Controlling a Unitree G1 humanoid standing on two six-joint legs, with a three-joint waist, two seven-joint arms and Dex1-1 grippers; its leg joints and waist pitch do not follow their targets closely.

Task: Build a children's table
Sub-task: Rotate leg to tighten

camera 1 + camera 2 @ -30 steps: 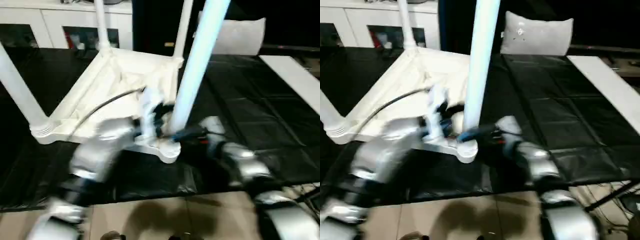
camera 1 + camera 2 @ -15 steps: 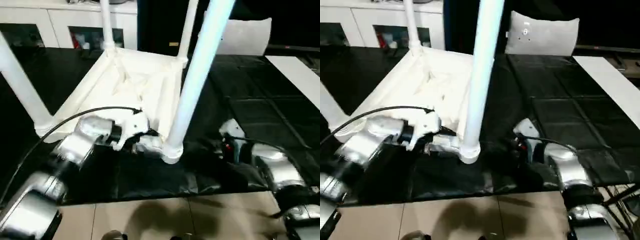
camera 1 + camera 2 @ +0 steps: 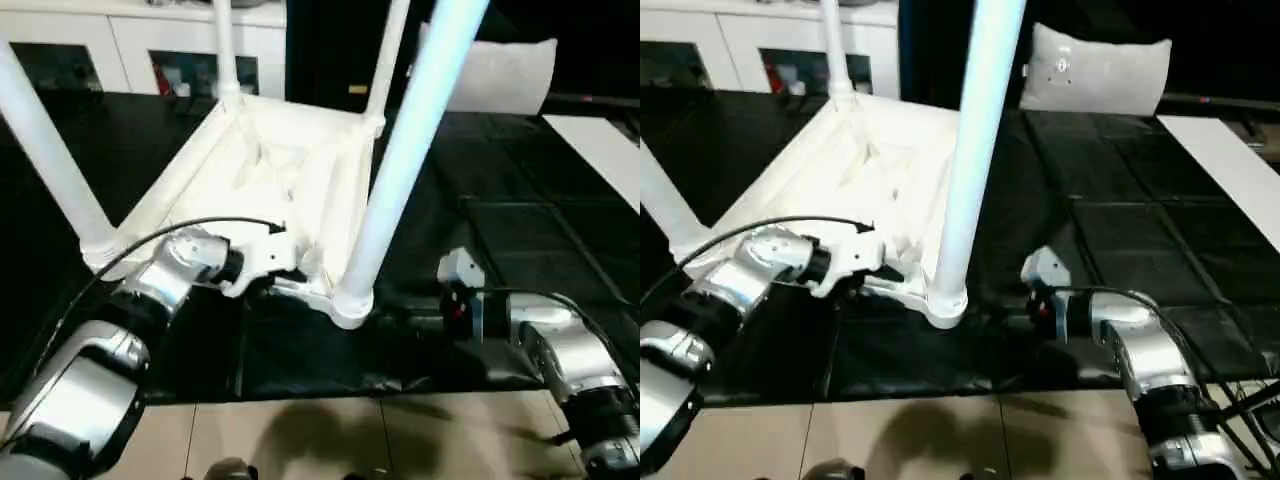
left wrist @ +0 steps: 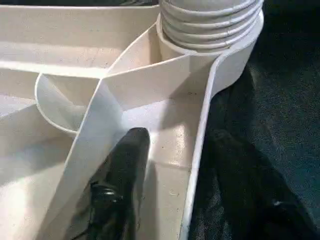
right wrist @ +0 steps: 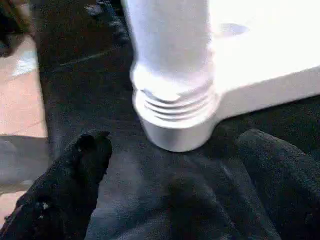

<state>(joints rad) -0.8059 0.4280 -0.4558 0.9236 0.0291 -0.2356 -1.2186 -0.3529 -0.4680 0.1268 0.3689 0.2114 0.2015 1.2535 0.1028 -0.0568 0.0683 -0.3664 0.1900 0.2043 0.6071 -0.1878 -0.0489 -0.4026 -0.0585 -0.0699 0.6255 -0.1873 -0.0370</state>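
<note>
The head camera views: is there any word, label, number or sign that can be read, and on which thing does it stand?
No text can be read.
Pillow: a small mark, too blurred to read.
Cabinet: coloured items behind the glass, nothing readable.
Children's table: plain white, no marking.

I am in a home-like room: white cabinet (image 3: 130, 50) with glass doors behind, grey cushion (image 3: 1095, 72), black mat (image 3: 520, 250) over tiled floor (image 3: 330, 440).

You see an all-white table (image 3: 290, 170) with ribbed sockets on a black mat (image 3: 520, 250). Black fingers (image 4: 122, 170), silver forearms (image 3: 90, 380), beige floor (image 3: 300, 440), white pillow (image 3: 1095, 70).
</note>
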